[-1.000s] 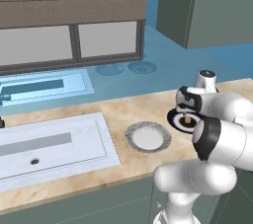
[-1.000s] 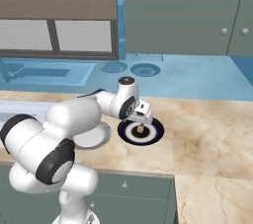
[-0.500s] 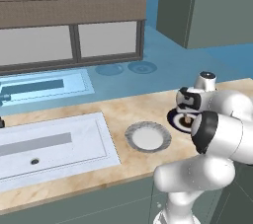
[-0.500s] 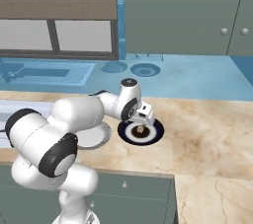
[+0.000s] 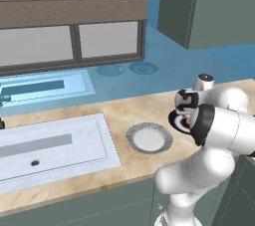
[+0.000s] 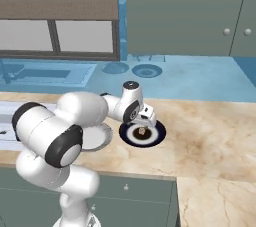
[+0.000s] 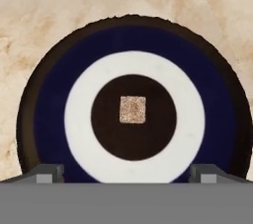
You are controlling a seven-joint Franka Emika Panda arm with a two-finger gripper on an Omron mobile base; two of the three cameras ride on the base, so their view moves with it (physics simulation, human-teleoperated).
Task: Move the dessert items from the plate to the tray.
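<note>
The gripper (image 7: 127,172) is held above a dark ringed plate (image 7: 49,94), and its two fingers are spread as wide as they go, with nothing between them. One small dessert piece (image 7: 133,109), tan with fine specks, is seen straight ahead of the gripper, along the line in which it looks, and about midway between the two fingertips. It lies on the dark middle disc of the ringed plate, apart from the white and blue rings around it.

The piece is square in outline, so no long axis is to be chosen. Its sides are roughly in line with the direction in which the fingers close. A straight descent without any turn of the hand is therefore judged to be enough for the grasp. Only this single arm is there to do it.

No other piece is seen on the ringed plate. A second, grey-rimmed plate (image 5: 132,135) stands on the counter (image 6: 210,136) beside the gripper, on the side toward the sink (image 5: 55,145). Its white centre is bare where it is not covered by the arm.
</note>
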